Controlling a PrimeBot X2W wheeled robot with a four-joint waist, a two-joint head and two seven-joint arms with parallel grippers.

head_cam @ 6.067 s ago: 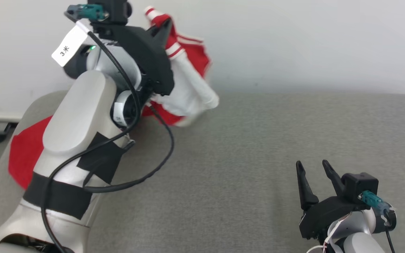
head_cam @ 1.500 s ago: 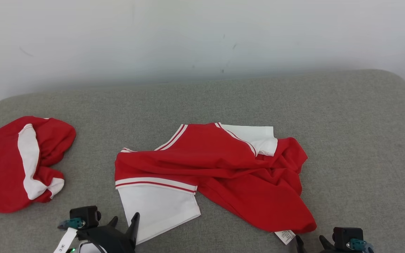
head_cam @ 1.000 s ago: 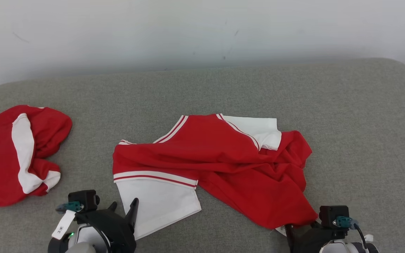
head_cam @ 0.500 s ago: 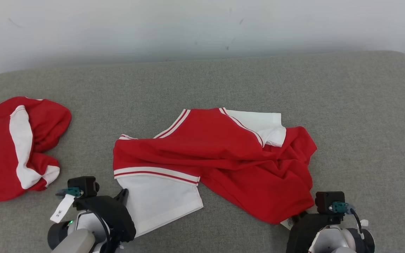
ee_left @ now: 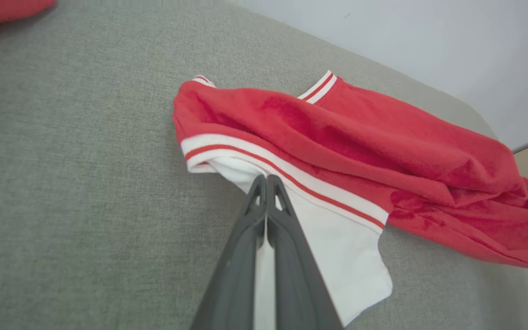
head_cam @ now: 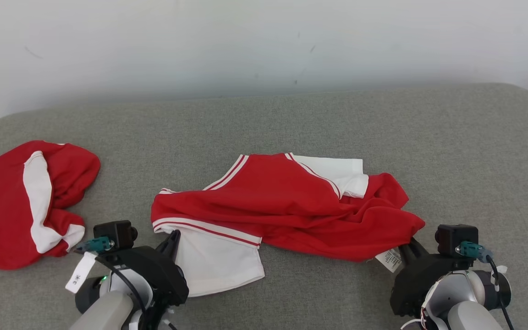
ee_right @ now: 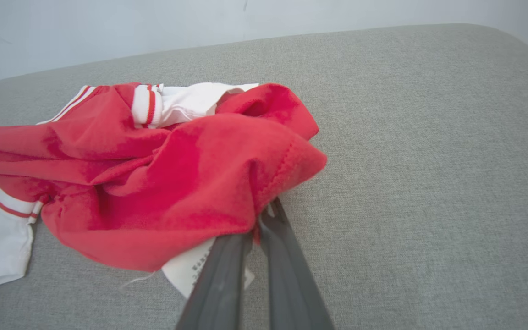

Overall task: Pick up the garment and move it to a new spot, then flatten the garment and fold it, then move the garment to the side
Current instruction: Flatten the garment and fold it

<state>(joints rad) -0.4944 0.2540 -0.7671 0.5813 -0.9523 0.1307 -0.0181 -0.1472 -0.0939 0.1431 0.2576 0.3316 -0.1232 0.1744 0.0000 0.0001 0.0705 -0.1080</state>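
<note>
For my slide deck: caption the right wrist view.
Right gripper shut on the edge of a crumpled red-and-white shirt lying on a grey cushion.

The right end effector (ee_right: 264,219) has its fingertips buried under the red hem of the garment (ee_right: 167,183), so the pinch itself is out of sight. The care label (head_cam: 390,260) carries print too small to read, unlike the paper tag (head_cam: 77,276) hanging behind the left end effector (head_cam: 174,237). A red fold covers part of the far white sleeve (head_cam: 342,172). The second red-and-white garment (head_cam: 2,215) is cut by the head view's left edge, and the left wrist view catches a mere sliver of it at the top-left corner.
</note>
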